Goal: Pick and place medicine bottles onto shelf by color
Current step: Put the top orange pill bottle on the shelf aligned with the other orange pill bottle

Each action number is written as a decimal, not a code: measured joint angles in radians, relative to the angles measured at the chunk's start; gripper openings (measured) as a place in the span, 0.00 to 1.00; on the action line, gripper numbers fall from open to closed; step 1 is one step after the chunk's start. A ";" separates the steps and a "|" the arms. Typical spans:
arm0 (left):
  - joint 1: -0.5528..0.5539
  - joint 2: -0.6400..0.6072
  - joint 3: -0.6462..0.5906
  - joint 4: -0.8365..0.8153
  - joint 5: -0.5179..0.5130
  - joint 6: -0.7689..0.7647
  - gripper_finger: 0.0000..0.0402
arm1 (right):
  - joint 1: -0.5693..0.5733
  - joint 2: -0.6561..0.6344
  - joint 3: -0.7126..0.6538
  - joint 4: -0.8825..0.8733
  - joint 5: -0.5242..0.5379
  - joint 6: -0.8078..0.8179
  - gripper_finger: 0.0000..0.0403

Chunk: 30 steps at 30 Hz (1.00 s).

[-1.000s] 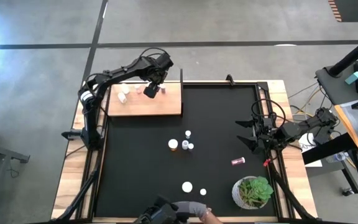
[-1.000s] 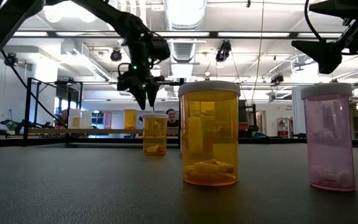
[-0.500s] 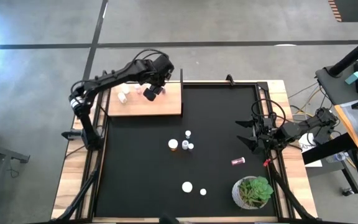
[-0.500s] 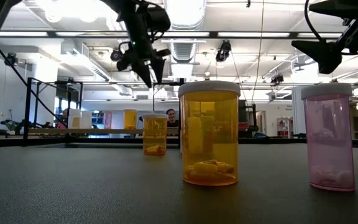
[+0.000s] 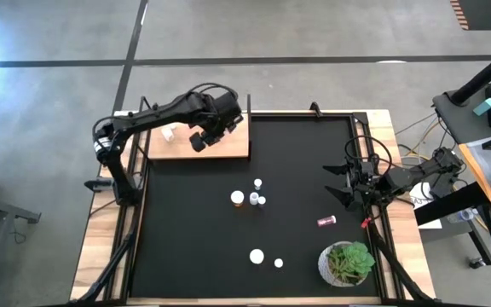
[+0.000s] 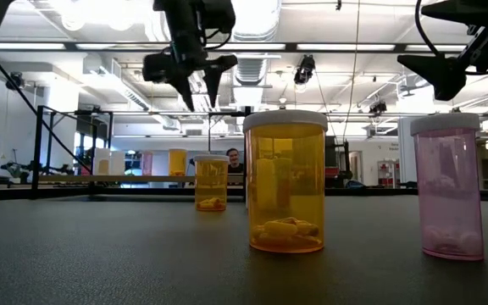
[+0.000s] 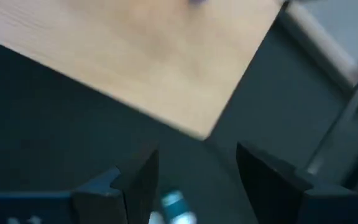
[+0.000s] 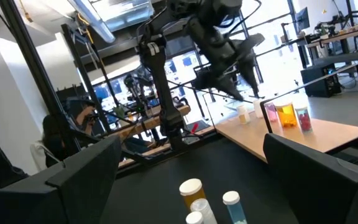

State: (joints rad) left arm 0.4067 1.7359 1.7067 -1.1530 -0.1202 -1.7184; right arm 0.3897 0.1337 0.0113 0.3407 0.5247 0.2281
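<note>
Medicine bottles [image 5: 249,198] are seen clustered mid-mat, others already stood on the light-wood shelf [image 5: 228,147] at the far-left corner, above which the left gripper [image 5: 206,135] is held empty and part-open, while the right gripper [image 5: 337,181] is parked wide open at the black mat's [image 5: 297,153] right edge, inside a bright workshop.

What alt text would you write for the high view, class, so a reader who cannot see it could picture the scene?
From above, the left gripper hangs open and empty over the wooden shelf at the black mat's far left corner. Small medicine bottles stand mid-mat, one pink bottle lies near a potted plant, and the right gripper waits open at the right edge.
</note>
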 joint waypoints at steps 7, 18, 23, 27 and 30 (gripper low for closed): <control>-0.074 -0.003 -0.046 -0.054 0.094 0.187 0.49 | 0.000 0.000 0.000 0.000 0.000 0.000 0.95; -0.264 0.028 -0.113 -0.006 0.101 0.179 0.49 | 0.000 0.000 0.000 0.000 0.000 0.000 0.95; -0.291 0.075 -0.112 0.011 0.101 0.178 0.54 | 0.000 0.000 0.000 -0.001 0.000 0.000 0.95; -0.298 0.108 -0.112 0.027 0.142 0.178 0.66 | 0.000 0.000 0.000 -0.001 0.000 0.000 0.95; -0.304 0.129 -0.112 0.029 0.171 0.178 0.77 | 0.000 0.000 0.000 0.000 0.000 0.000 0.95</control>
State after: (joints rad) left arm 0.1028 1.8645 1.5944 -1.1242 0.0510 -1.5406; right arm 0.3901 0.1334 0.0113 0.3405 0.5247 0.2283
